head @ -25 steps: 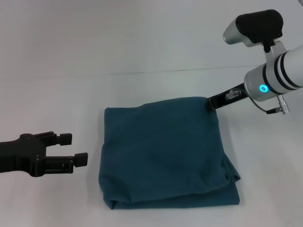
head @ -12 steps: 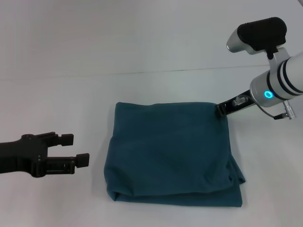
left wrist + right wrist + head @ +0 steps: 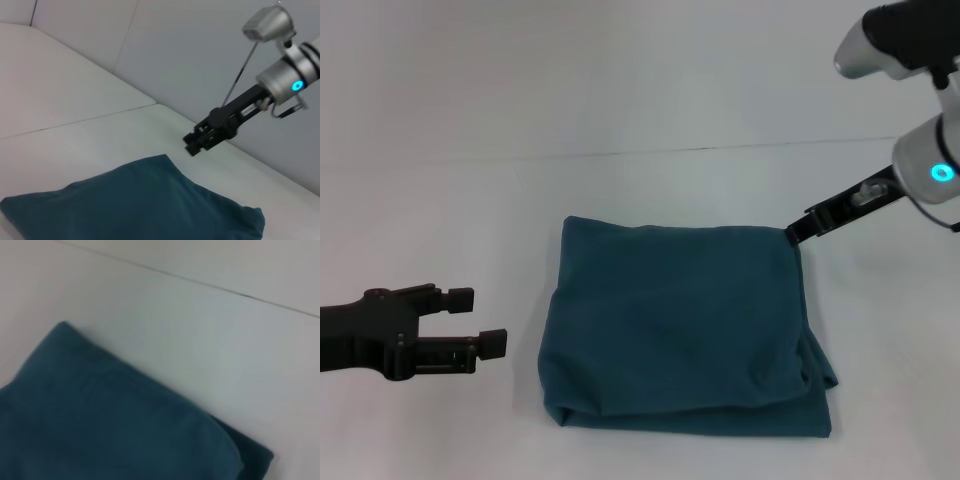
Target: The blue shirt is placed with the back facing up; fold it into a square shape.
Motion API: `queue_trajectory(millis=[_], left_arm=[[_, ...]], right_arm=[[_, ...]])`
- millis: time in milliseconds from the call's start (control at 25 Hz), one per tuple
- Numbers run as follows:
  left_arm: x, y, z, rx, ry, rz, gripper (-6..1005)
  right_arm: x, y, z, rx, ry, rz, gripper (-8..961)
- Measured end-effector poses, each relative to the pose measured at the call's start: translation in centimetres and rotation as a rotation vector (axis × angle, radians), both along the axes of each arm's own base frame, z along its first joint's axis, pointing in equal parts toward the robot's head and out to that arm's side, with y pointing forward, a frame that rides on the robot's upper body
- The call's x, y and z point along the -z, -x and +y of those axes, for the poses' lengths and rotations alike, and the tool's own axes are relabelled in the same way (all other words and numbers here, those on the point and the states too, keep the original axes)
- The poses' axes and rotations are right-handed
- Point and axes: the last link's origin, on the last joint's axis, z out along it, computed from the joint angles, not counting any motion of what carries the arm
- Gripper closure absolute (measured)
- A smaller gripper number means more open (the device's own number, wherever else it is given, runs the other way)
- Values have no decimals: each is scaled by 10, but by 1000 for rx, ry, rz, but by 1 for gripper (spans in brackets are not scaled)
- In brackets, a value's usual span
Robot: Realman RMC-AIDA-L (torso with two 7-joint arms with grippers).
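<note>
Right end effector (image 3: 798, 233) sits just off the far right corner of the blue shirt (image 3: 680, 325); its fingers are slightly apart. Left end effector (image 3: 478, 320), spread, waits well left. Folded roughly square on the white surface (image 3: 650, 120), the shirt needs a clean, snag-free withdrawal.
</note>
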Motion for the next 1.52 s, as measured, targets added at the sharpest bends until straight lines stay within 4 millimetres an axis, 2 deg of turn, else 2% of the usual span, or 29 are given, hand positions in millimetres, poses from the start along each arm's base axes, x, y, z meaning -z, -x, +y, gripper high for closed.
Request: queue_trajectory(millis=[40,160,320,440,680,1080,1440,1520], left_arm=[[0,0,-1,6,2,0,106],[0,0,-2,21,6,2,108],[-2,-1,-7,73,23,9,110],[-1,-1,-15,118,76,26,111],[1,4,-19,116,117,69,114],[3,3,-17,117,117,73,119],[6,2,-15,120,117,81,123],[6,1,-15,120,116,82,124]], right_arm=[[0,0,0,0,0,0,602],[-9,21,-19,-39,80,-36,496],[-5,38,-41,-64,217,-99,326],[0,46,-50,-68,297,-124,177],[19,51,-63,-81,401,-168,9],[51,44,-67,-60,448,-166,8],[62,38,-62,-50,445,-184,152],[62,38,-62,-51,442,-184,234]])
